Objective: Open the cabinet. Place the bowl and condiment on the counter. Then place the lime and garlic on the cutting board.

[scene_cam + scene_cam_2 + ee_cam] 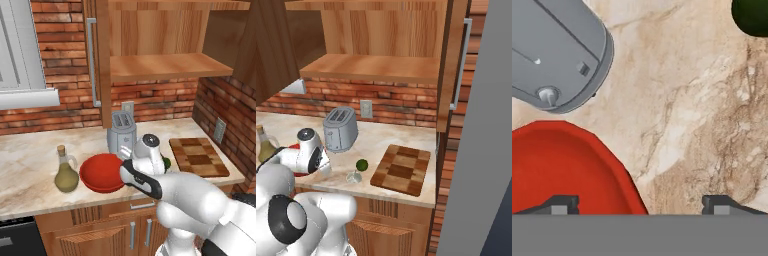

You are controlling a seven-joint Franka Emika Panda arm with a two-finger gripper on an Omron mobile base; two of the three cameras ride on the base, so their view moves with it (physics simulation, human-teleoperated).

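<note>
Hovering over the counter (702,125), the gripper (639,202) has its jaws spread wide, empty, beside the bowl (102,172). Condiment (65,171) left of bowl. Lime (362,165) near the board (402,169); cabinet (165,35) open.

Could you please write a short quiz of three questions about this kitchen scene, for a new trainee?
1. True or false: the red bowl is standing on the counter.
2. Where does the lime lie?
A. on the cutting board
B. on the counter, between the toaster and the cutting board
C. on the cabinet shelf
3. Fill in: the claw hangs above the counter with its fingers ____ and nothing between them.

Key
1. True. The bowl sits beside the condiment bottle.
2. B
3. open; one finger is over the bowl's rim.
</note>
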